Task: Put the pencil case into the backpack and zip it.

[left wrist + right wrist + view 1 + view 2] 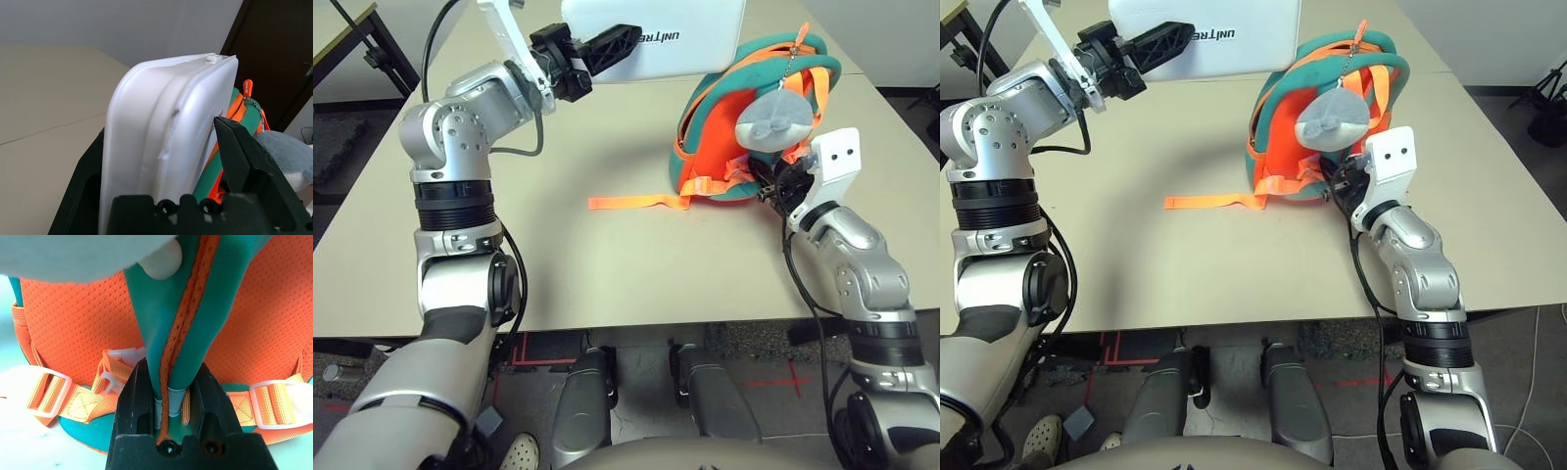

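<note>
The white pencil case with dark lettering is held in the air at the far middle, just left of the backpack's top. My left gripper is shut on its left end; the left wrist view shows the pencil case edge-on between the black fingers. The orange backpack with teal trim stands at the right middle of the table, a grey-white plush charm hanging on it. My right gripper is shut on a teal padded shoulder strap at the backpack's lower right side.
A loose orange webbing strap lies flat on the table left of the backpack. The beige table spreads wide in front. Black stands and cables sit on the floor at the far left and far right.
</note>
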Controlling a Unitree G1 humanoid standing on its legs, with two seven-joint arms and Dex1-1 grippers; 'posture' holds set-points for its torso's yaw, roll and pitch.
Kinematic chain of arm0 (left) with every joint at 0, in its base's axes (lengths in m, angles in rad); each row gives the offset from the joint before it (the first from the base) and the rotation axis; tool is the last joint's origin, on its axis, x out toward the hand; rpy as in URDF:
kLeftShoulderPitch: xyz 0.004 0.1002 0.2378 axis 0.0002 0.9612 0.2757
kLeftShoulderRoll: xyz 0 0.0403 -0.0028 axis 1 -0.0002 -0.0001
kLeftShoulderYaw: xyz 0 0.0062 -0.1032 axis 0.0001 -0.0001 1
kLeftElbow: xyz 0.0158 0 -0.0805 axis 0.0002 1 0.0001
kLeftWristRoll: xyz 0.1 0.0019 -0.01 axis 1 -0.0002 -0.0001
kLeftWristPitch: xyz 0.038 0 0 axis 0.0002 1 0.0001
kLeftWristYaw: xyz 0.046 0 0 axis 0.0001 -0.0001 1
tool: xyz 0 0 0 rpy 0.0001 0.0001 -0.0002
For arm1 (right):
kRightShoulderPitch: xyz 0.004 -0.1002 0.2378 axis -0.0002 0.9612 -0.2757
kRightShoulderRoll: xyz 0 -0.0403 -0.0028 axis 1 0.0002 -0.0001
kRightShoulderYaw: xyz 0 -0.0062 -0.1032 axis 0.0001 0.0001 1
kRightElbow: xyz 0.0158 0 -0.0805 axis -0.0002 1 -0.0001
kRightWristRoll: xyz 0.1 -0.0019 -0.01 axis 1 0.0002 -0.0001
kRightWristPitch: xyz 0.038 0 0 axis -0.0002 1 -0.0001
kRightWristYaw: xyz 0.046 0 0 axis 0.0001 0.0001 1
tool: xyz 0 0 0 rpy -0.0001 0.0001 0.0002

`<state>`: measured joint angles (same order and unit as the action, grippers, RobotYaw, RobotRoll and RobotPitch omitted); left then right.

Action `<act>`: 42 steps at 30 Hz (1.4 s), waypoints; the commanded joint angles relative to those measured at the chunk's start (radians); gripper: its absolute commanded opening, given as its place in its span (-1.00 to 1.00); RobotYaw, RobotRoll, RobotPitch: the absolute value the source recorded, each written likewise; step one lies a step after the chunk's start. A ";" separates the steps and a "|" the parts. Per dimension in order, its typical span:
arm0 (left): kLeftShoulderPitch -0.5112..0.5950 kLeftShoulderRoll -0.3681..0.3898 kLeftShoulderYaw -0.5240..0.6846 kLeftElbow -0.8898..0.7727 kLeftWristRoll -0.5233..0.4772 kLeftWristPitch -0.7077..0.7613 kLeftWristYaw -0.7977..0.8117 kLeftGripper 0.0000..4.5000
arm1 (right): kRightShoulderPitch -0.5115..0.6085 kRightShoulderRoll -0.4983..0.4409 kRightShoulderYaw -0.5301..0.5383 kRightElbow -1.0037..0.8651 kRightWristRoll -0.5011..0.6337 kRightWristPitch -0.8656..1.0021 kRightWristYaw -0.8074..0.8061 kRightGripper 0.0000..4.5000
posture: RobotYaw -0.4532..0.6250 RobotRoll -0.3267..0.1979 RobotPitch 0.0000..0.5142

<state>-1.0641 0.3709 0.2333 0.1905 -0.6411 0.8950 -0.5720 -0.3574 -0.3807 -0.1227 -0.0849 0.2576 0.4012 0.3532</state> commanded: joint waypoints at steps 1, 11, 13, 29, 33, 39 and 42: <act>0.013 0.000 -0.008 -0.058 -0.041 0.031 -0.023 0.44 | 0.026 0.001 0.021 0.039 -0.018 0.021 0.006 -0.65 | -0.38 0.25 -0.33; 0.051 0.002 -0.065 -0.090 -0.020 0.052 -0.021 0.44 | 0.026 0.000 0.021 0.041 -0.023 0.018 0.010 -0.65 | -0.39 0.25 -0.33; 0.056 0.003 -0.093 -0.087 0.007 0.032 -0.019 0.44 | 0.027 0.001 0.020 0.040 -0.023 0.018 0.009 -0.65 | -0.39 0.25 -0.33; -0.088 -0.169 -0.308 0.186 0.241 -0.179 -0.019 0.44 | 0.018 0.019 0.031 0.045 -0.029 0.009 0.001 -0.65 | -0.39 0.25 -0.32; -0.167 -0.249 -0.314 0.360 0.296 -0.255 -0.028 0.44 | 0.017 0.024 0.038 0.039 -0.035 0.005 0.000 -0.65 | -0.41 0.25 -0.33; -0.199 -0.281 -0.278 0.454 0.314 -0.288 -0.042 1.00 | 0.033 0.030 0.039 0.022 -0.045 0.000 0.000 -0.65 | -0.43 0.25 -0.33; -0.184 -0.258 -0.252 0.412 0.292 -0.252 -0.068 1.00 | 0.039 0.029 0.037 0.019 -0.047 -0.001 0.000 -0.65 | -0.44 0.25 -0.33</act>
<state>-1.2462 0.1053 -0.0265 0.6372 -0.3274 0.6179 -0.6069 -0.3485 -0.3566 -0.1134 -0.0823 0.2237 0.3721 0.3504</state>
